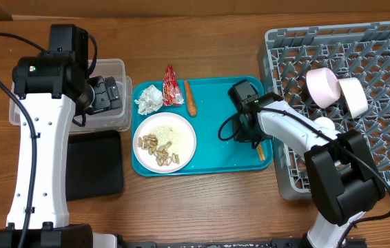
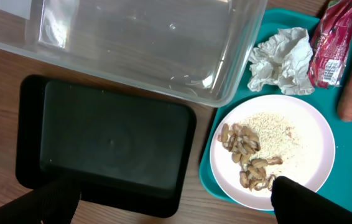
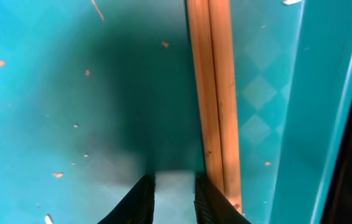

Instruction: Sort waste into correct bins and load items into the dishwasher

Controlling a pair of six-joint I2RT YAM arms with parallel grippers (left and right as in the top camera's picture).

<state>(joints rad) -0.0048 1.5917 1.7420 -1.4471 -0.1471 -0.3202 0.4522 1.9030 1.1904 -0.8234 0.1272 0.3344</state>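
Two wooden chopsticks (image 3: 216,93) lie side by side on the teal tray (image 1: 222,155), near its right edge (image 1: 259,150). My right gripper (image 3: 174,180) is down at the tray, its fingers a narrow gap apart with only tray between them. The chopsticks lie just outside the right finger. My left gripper (image 2: 170,205) stands wide open over the black tray (image 2: 107,140) and the clear tub (image 2: 132,37). A white plate (image 1: 181,131) holds peanut shells (image 2: 247,152). Behind it lie a paper ball (image 1: 149,100), a red wrapper (image 1: 172,86) and an orange stick (image 1: 190,98).
The grey dish rack (image 1: 360,41) stands at the right. It holds a pink bowl (image 1: 321,86) and a white bowl (image 1: 353,95) on their sides, and a small white cup (image 1: 324,125). The rack's left wall is close beside my right arm.
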